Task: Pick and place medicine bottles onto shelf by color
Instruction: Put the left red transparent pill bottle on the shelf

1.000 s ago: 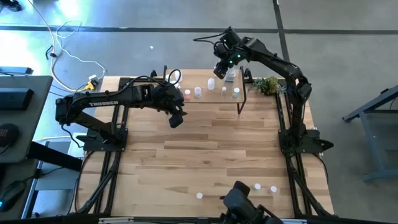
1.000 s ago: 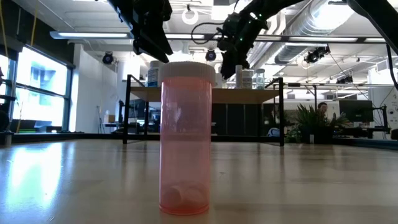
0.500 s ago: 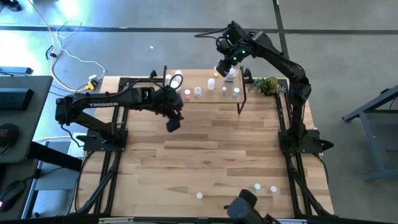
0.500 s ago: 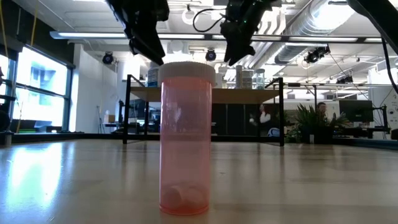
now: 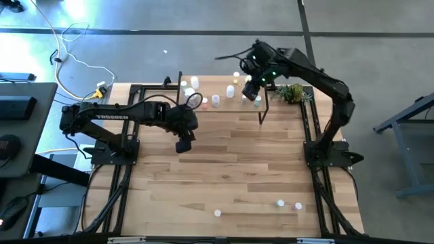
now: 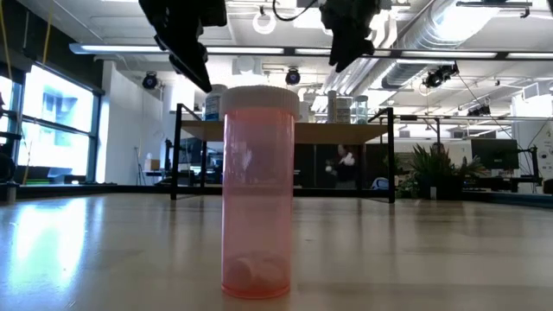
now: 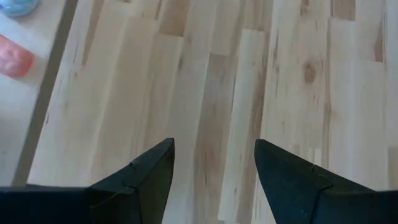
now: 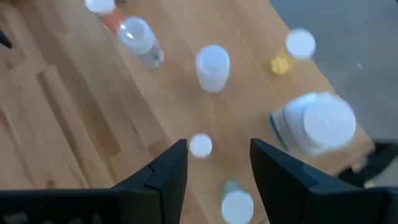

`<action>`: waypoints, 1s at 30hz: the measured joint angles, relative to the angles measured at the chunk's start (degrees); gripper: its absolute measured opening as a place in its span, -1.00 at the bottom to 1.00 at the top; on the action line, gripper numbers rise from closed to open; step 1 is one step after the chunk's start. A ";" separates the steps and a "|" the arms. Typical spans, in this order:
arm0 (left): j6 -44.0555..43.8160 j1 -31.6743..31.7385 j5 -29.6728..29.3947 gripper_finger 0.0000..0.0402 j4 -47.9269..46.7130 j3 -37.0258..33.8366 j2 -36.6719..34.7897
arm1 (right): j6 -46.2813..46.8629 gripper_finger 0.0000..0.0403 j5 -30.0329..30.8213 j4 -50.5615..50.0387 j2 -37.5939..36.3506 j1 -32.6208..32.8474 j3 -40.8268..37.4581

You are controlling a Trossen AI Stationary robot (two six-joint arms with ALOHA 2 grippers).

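Observation:
The shelf [image 5: 224, 107] stands at the table's far edge, with several white medicine bottles [image 5: 215, 100] upright on it. My right gripper [image 5: 251, 91] hangs open and empty above the shelf's right part. In the right wrist view [image 8: 217, 155] it is over a large white bottle [image 8: 317, 124], a small white-capped bottle [image 8: 200, 145] and a clear one [image 8: 140, 40]. My left gripper [image 5: 183, 144] is open and empty over bare table in front of the shelf [image 7: 214, 162]. A pink bottle with a white cap [image 6: 257, 190] stands on the table close to the low camera.
Three small bottles [image 5: 217, 213] [image 5: 280, 202] [image 5: 297, 206] stand near the table's near edge. A green plant sprig [image 5: 293, 92] lies right of the shelf. The shelf's corner with a pink bottle [image 7: 12, 59] shows in the left wrist view. Bare wood lies mid-table.
My left gripper has drawn back from the shelf toward the table's near edge and a little left, staying open. My right gripper has risen and moved toward the table's right, over the shelf's right part.

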 joint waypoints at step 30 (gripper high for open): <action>-8.64 -16.95 0.09 0.06 3.15 0.00 0.00 | 67.05 -0.18 15.93 12.03 -31.80 42.42 -44.07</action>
